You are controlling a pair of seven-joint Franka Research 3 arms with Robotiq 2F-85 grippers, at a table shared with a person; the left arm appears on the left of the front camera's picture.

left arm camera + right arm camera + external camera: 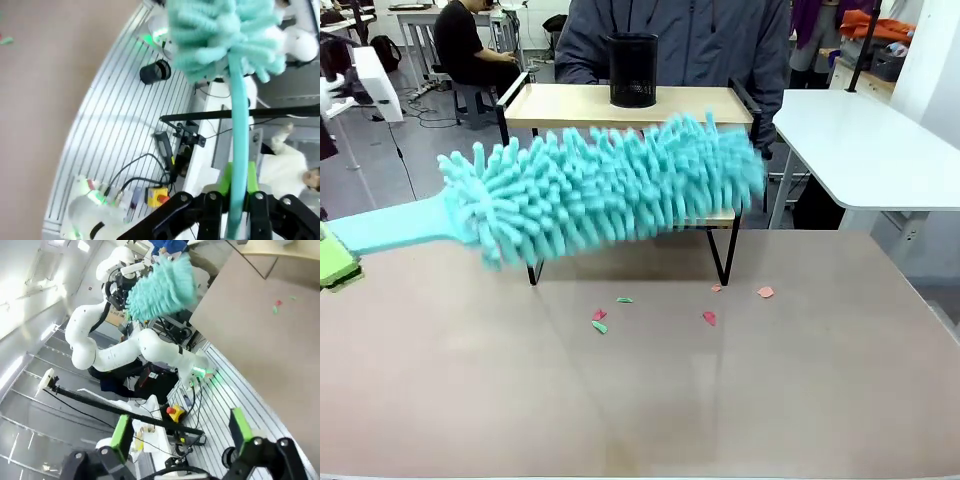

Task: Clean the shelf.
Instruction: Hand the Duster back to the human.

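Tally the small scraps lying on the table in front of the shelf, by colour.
Red or pink scraps: 4
Green scraps: 2
Total: 6

the scene is lit brightly and evenly from above, and the shadows are soft. in the front view the teal duster (610,190) is smeared by motion blur, mostly at its right end, while the shelf (570,105) behind it is shown sharp. a faint shadow is seen on the table (640,400) under the shelf. in both wrist views straight lines are bent by the wide lens, and in the right one the ceiling lights (82,246) are burnt out to white.
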